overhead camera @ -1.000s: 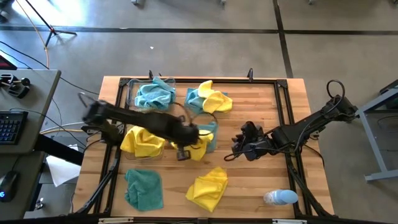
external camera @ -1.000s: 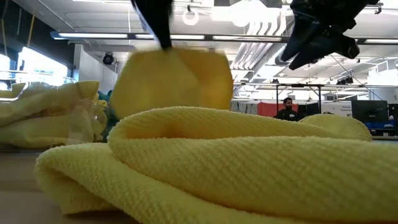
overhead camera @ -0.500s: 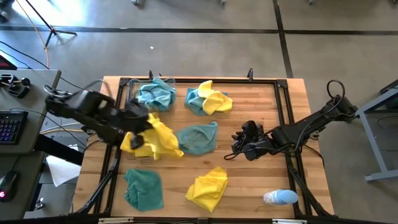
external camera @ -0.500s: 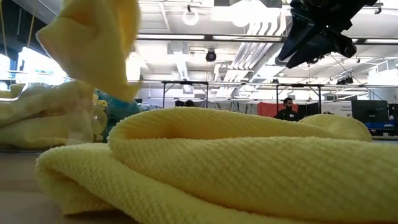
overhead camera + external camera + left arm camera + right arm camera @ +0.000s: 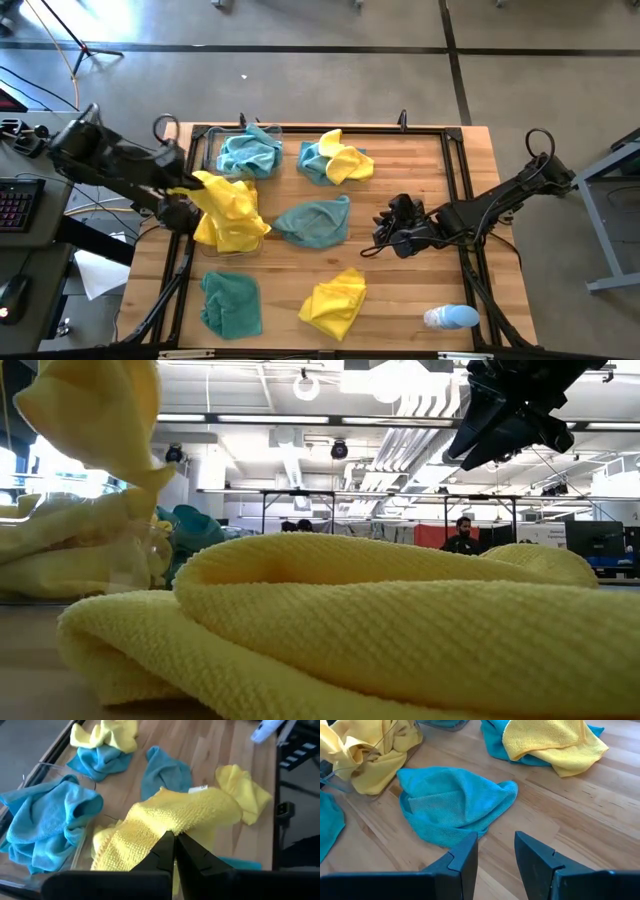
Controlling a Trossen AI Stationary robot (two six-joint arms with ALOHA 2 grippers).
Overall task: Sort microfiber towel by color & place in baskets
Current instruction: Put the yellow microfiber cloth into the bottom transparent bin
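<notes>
My left gripper (image 5: 188,192) is shut on a bright yellow towel (image 5: 228,200), which it carries above the clear basket (image 5: 262,243) of yellow towels at the table's left. The other clear basket (image 5: 212,150), farther back, holds teal towels (image 5: 248,152). My right gripper (image 5: 385,240) hovers open right of the middle, just right of a crumpled teal towel (image 5: 455,802) lying on the wood. A teal and a yellow towel lie heaped (image 5: 335,160) at the far side. Near the front edge lie a teal towel (image 5: 230,305) and a yellow towel (image 5: 335,300). My left gripper pinches the yellow towel between its two fingers (image 5: 165,851) at a bunched part of its upper side (image 5: 172,827); one layer or several, I cannot tell. The towel is lifted clear and hangs slack below the fingers (image 5: 100,410), above the yellow towels in the basket.
A small pale-blue-and-white rounded object (image 5: 450,317) lies at the near right corner. Black frame rails (image 5: 455,160) run along the table's edges. Bare wood shows between the teal towel and the front yellow towel, which fills the low view (image 5: 400,620).
My left gripper has swung from the table's middle toward its left edge, carrying the yellow towel up off the teal towel and over the basket of yellow towels. The teal towel now lies uncovered. My right arm has kept still.
</notes>
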